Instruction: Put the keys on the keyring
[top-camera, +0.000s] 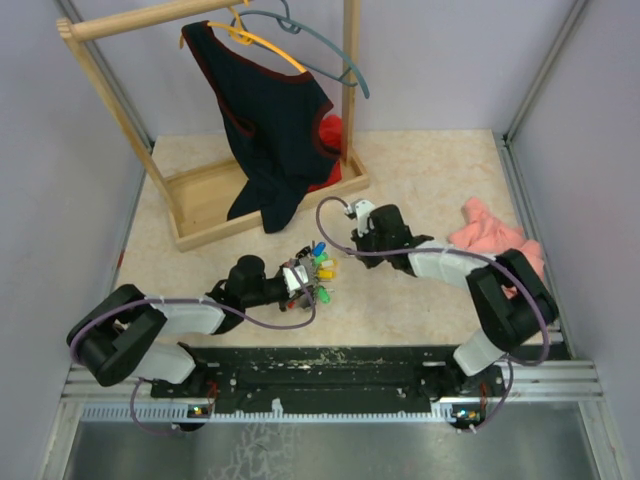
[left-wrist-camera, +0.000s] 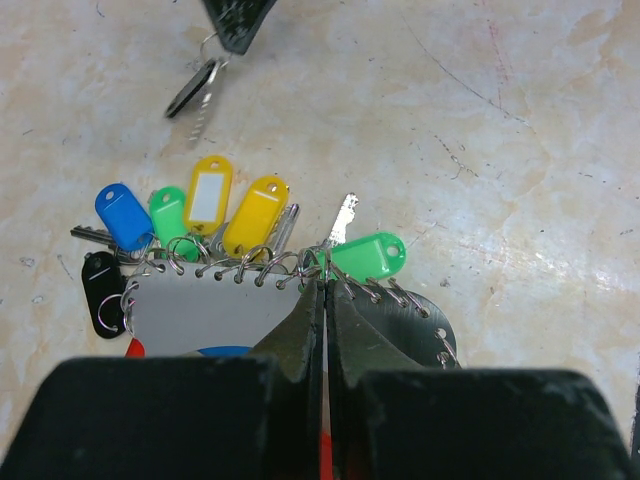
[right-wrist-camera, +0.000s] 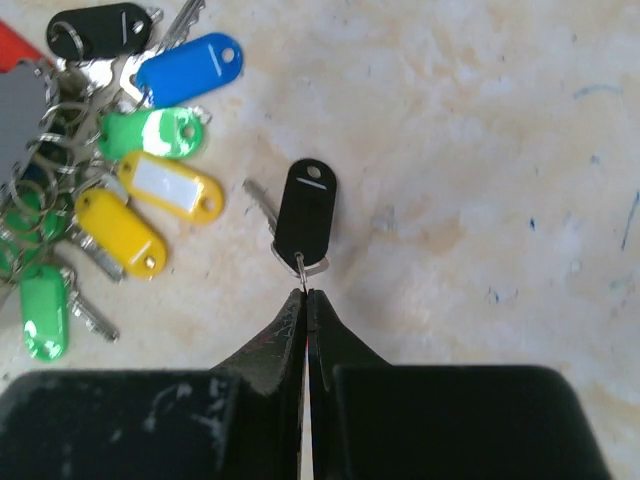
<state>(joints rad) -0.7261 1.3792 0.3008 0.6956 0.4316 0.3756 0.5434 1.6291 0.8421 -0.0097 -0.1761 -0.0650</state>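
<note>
Inspection finds no legible text, brand, number or sign in any view. The yellow key tag (left-wrist-camera: 208, 195), up and to the right of the blue key tag (left-wrist-camera: 124, 214), carries a white label insert, and it is blank. The black key tag (right-wrist-camera: 310, 210), below and right of the blue key tag in the right wrist view, shows only a short pale mark, not a readable character.

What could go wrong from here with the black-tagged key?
1. The right gripper pinches the black plastic-tagged key only by its thin wire loop, at the very fingertips; it may slip or swivel.
2. The left gripper is shut on the grey and red keyring at its edge, where small wire rings and a green plastic tag crowd the fingertips, so threading could snag there.
</note>
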